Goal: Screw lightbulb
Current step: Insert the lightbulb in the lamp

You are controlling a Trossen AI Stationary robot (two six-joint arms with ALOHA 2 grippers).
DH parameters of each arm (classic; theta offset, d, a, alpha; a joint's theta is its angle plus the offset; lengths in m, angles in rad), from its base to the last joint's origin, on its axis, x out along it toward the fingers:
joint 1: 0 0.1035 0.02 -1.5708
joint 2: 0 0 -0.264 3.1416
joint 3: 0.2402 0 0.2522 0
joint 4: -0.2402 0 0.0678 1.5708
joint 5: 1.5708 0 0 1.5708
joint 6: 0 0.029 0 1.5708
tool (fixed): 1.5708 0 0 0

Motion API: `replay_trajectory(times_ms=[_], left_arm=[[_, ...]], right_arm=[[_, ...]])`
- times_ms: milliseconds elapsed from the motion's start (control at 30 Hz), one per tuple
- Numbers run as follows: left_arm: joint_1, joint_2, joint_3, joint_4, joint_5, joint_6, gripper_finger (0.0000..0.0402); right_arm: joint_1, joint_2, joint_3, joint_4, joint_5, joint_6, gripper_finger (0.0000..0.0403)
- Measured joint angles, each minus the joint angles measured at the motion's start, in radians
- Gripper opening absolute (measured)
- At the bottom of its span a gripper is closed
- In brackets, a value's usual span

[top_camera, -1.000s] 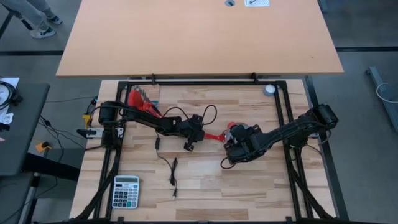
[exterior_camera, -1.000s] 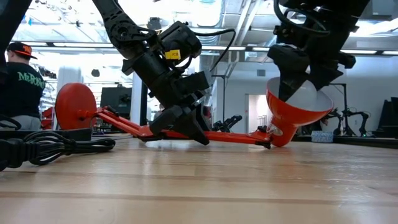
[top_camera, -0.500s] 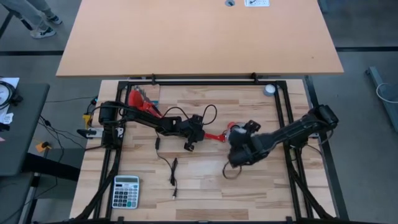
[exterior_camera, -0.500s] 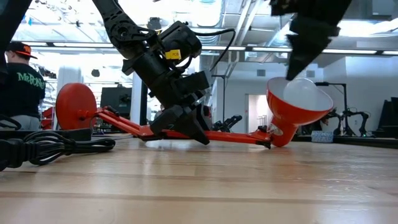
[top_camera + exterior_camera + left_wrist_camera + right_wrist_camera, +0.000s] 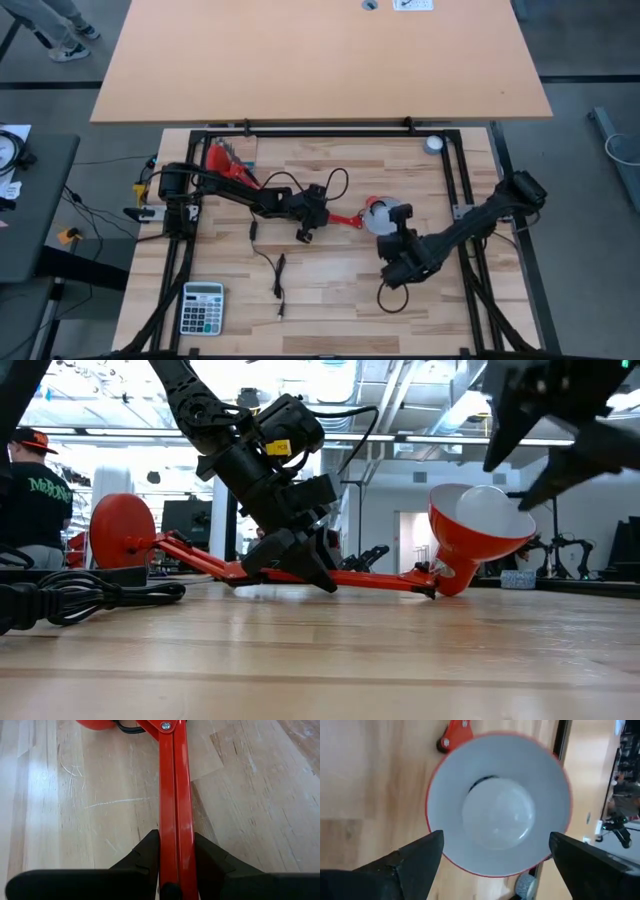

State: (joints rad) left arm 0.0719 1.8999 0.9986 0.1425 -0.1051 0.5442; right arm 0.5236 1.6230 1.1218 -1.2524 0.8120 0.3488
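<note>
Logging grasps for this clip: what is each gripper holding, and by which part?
The left gripper is shut on the red lamp's arm, mid-bar. The right gripper is open and empty, off the lightbulb seated in the shade.

The red lamp arm (image 5: 175,805) looks like glossy painted metal, lying on a scuffed, matt wooden table (image 5: 75,820).

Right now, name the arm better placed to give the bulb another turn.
Right. Its open gripper faces straight into the red shade, where the lightbulb sits. The left gripper is clamped on the red lamp arm, steadying it.
</note>
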Motion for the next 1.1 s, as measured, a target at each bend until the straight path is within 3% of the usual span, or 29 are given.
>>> replay_trajectory(times_ms=[333,467,767,1100], left_arm=[[0.0,0.0,0.0,0.001,0.0,0.0,0.0082],[0.0,0.0,0.0,0.001,0.0,0.0,0.0082],[0.0,0.0,0.0,0.003,-0.001,0.0,0.0082],[0.0,0.0,0.0,0.002,0.0,0.001,0.0082]], right_arm=[[-0.083,0.0,-0.102,0.115,0.004,-0.115,0.0375],[-0.09,0.0,-0.123,0.199,0.052,-0.178,0.0371],[-0.135,0.0,-0.129,0.245,0.076,-0.193,0.0339],[-0.186,0.0,-0.129,0.287,-0.024,-0.146,0.0306]])
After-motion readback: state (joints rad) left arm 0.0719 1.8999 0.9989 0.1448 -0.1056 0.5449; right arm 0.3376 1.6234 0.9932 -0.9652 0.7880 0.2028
